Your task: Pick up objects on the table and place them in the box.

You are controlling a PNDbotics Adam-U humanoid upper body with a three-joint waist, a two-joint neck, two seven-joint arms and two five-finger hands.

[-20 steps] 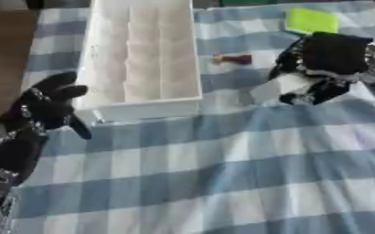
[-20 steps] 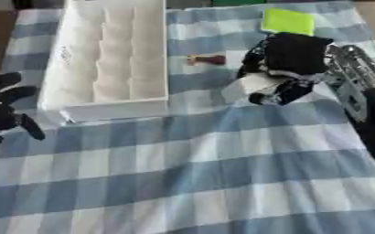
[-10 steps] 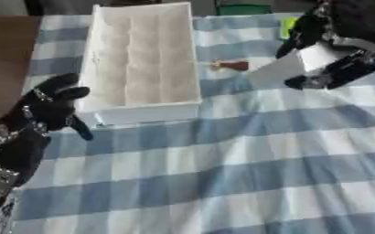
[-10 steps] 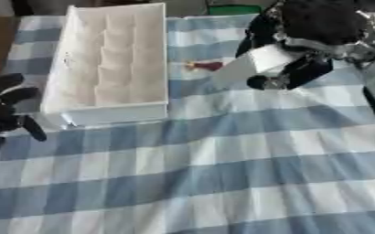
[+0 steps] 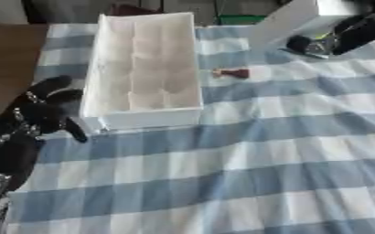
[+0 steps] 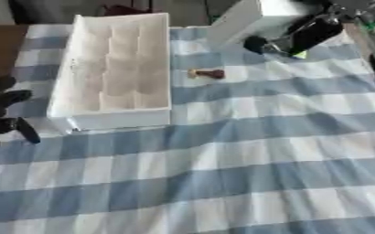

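Gripping a white block (image 5: pixel 291 19) aloft — right hand (image 5: pixel 343 36); left hand (image 5: pixel 39 112) idle, open.

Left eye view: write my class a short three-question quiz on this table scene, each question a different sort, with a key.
1. True or false: the white block lies flat on the checked cloth.
2. Which hand holds the block?
A. left hand
B. right hand
3. Fill in: the small brown thing lies to the ___ of the white box.

Key: 1. false, it is held up in the air. 2. B. 3. right.
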